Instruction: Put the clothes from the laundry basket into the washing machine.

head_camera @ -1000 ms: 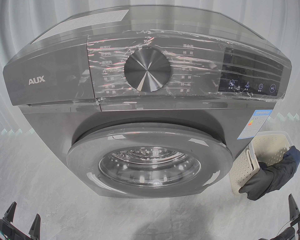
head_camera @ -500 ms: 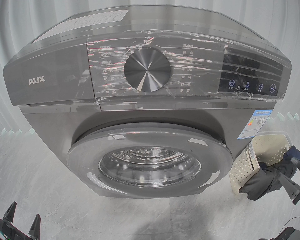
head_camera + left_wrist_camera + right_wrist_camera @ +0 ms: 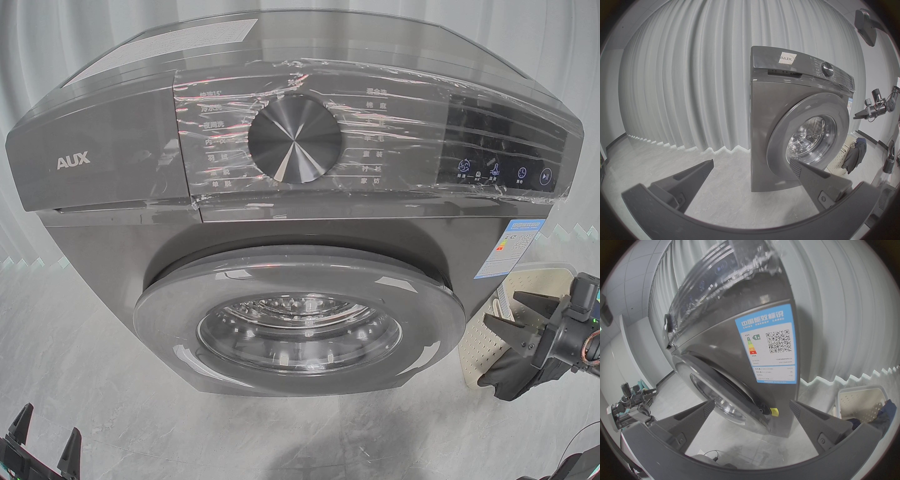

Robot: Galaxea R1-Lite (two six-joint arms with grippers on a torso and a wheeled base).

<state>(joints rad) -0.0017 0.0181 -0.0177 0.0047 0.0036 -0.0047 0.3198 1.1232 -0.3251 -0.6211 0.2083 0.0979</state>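
The right arm lies level at the head view's right edge, its black right gripper (image 3: 500, 306) pointing toward the grey front-loading washing machine (image 3: 300, 219) with its fingers spread wide and holding nothing. In that view it overlaps the cream perforated plastic laundry basket (image 3: 481, 340), which stands on the floor beside the machine's right side, dark clothes (image 3: 506, 378) draped over its rim. The left gripper (image 3: 52, 419) sits low at the lower left, fingers up, wide and empty; the machine's round glass door (image 3: 300, 325) is closed.
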